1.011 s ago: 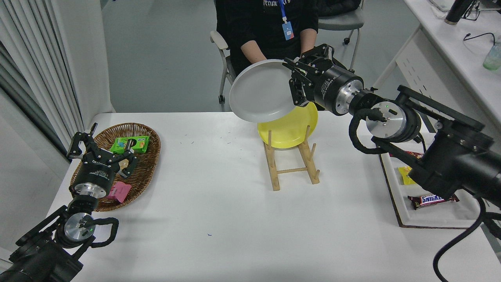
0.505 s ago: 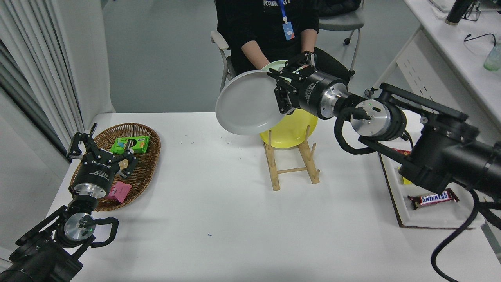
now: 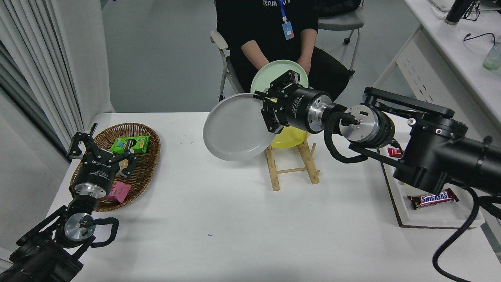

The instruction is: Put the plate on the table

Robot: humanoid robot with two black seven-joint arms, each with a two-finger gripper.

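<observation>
Right gripper (image 3: 267, 111) was clamped on the right edge of the grey plate (image 3: 234, 127), which was held tilted in the air, off the table (image 3: 219, 219), its face turned toward the camera. Plate sat to the left of the gripper, just left of the wooden rack (image 3: 291, 166). Cannot tell if its lower rim touched the rack's near-left peg.

Left gripper (image 3: 102, 150) was parked at the far left, fingers spread wide, over the wicker basket (image 3: 146, 166).

Counts: three plates. One grey, held. One yellow plate (image 3: 287, 139) standing in the rack, mostly hidden behind the gripper. One mint-green plate (image 3: 274, 74) beyond the far edge, in front of a seated person (image 3: 270, 31) in black. One rack, light wood, upright pegs on two rails. One basket, oval, woven brown, holding a green packet (image 3: 129, 144) and a pink packet (image 3: 119, 192). One white tray (image 3: 403, 213) with dark rim at the right, carrying a Snickers bar (image 3: 433, 198).

Plates round, smooth, matte, shallow raised rims. Table white, smooth, matte.
</observation>
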